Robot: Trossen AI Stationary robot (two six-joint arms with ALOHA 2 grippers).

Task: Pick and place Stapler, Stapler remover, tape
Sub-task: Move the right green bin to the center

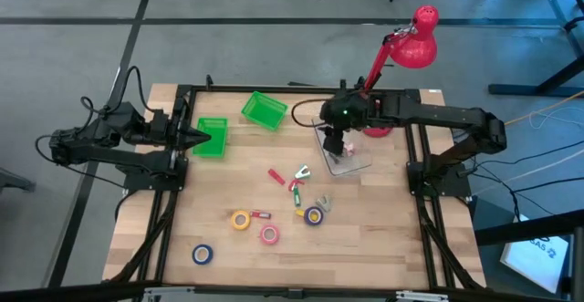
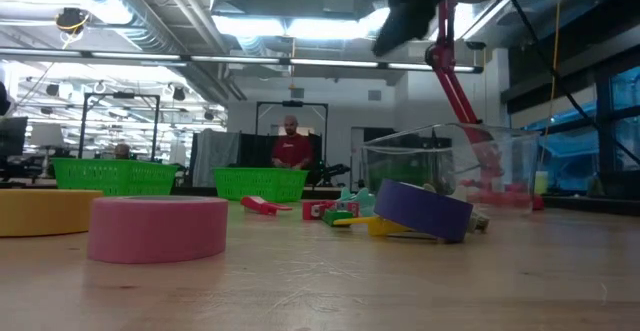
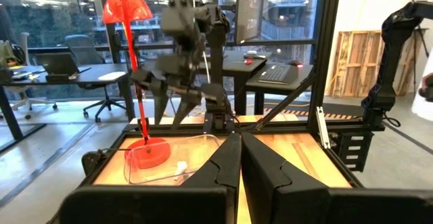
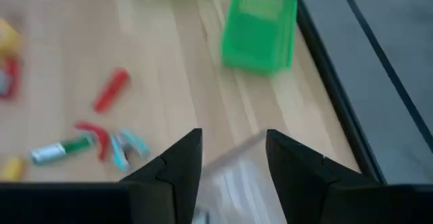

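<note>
Nearest the low cam: a pink tape roll (image 2: 158,226) lying flat on the table (image 2: 400,281), w/ a yellow roll (image 2: 45,211) at the left edge and a purple-blue roll (image 2: 425,209) propped at a tilt further right. From overhead the rolls sit in the front half: yellow (image 1: 241,220), pink (image 1: 269,234), a blue one w/ yellow core (image 1: 313,215), and a blue one (image 1: 203,254) off alone near the front left. The right gripper (image 1: 336,142) hangs above a clear plastic container (image 1: 345,151) near the table's back right; its wrist cam shows the fingers (image 4: 177,160) parted w/ nothing between them, the container's clear edge (image 4: 233,166) showing below the gap, so the claw is released, empty. The left gripper (image 1: 203,138) waits at the left edge beside a green bin (image 1: 212,138), its fingers (image 3: 223,166) pressed together, clenched on nothing. Mid-table lies a small cluster: a red piece (image 1: 276,176), a teal-and-red tool (image 1: 299,171), prob. the staple remover, though too small to be sure. A second green bin (image 1: 265,109) sits tilted toward the back. Only overhead shows the lone blue roll; only the low cam shows a person in a red top (image 2: 292,153) in the room behind. A red desk lamp (image 1: 412,42) stands at the back right.
</note>
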